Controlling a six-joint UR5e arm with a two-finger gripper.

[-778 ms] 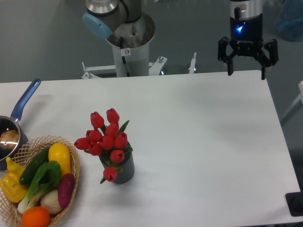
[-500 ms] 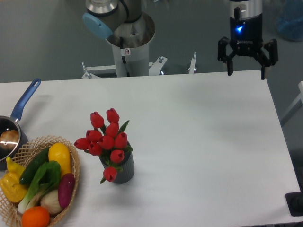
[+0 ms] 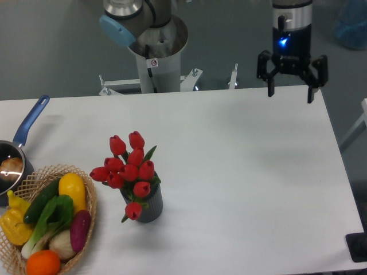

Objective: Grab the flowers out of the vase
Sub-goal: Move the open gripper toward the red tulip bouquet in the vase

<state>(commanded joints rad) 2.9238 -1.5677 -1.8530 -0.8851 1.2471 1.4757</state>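
Pincer (image 3: 291, 94): wide open, holding nothing, fingers pointing down.
Flowers (image 3: 128, 169): far to its lower left, standing up, heads on top.
Vase (image 3: 145, 206): under the flowers, upright.

white table (image 3: 241, 172), vase (image 3: 148, 207) (holding flowers (image 3: 127, 169)), wicker basket (image 3: 86, 220), saucepan (image 3: 14, 157)

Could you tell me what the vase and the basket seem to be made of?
The vase looks like matte dark grey plastic or ceramic; its ribbed sides show no shine, so either fits. The basket looks like woven wicker, going by its tan interlaced strands along the rim.
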